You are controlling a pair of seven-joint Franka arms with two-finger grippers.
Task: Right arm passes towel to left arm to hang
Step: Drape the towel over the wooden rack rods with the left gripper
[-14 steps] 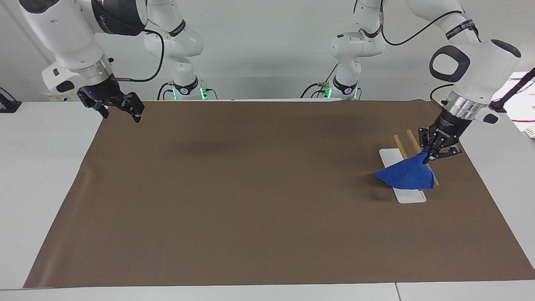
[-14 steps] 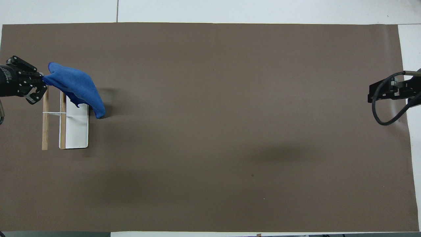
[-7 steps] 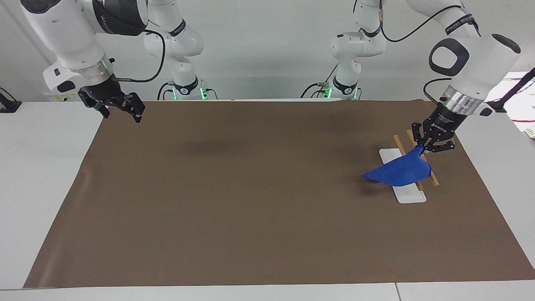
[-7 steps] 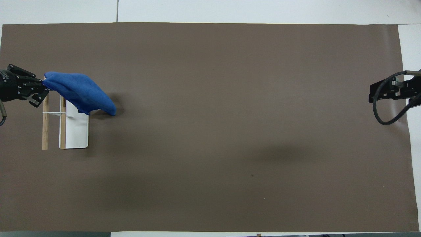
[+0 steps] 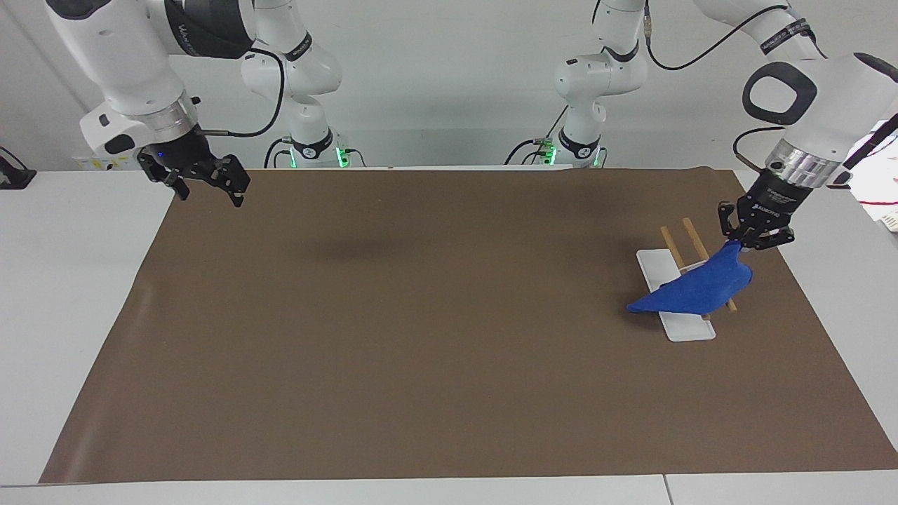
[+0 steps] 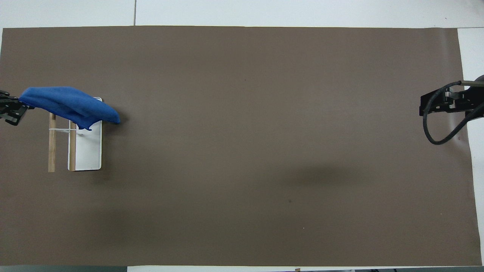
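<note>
Towel [image 5: 697,292] is held by one corner in the left pincer [image 5: 754,237], at the right of the facing frame, so that the cloth slopes down from the grip and drapes across the two wooden rails of the rack [image 5: 692,240]; its lower tip hangs past the rack's white base [image 5: 684,328] toward the middle of the frame, and whether that tip touches the brown mat [image 5: 435,315] cannot be told. A corner grip is judged to have been chosen so that the cloth spreads under its own weight and can be laid over the rails rather than bunched on them. In the overhead frame the towel [image 6: 68,106] is seen at the middle left, covering the upper ends of the rails [image 6: 52,141] and the upper corner of the base [image 6: 90,151], while the left pincer [image 6: 9,109] is cut by the frame's left edge. The left pincer is fully closed, its fingertips pinched on the towel's corner, and nothing else is touched by it. The right pincer [image 5: 203,179] is kept raised at the upper left of the facing frame, over the mat's corner, spread wide and empty; the right arm waits there, well apart from the rack, and the hand-over is judged done. In the overhead frame only its black tip and cable [image 6: 442,107] are seen at the right edge. The towel is not yet let go, so the hanging is judged unfinished.
</note>
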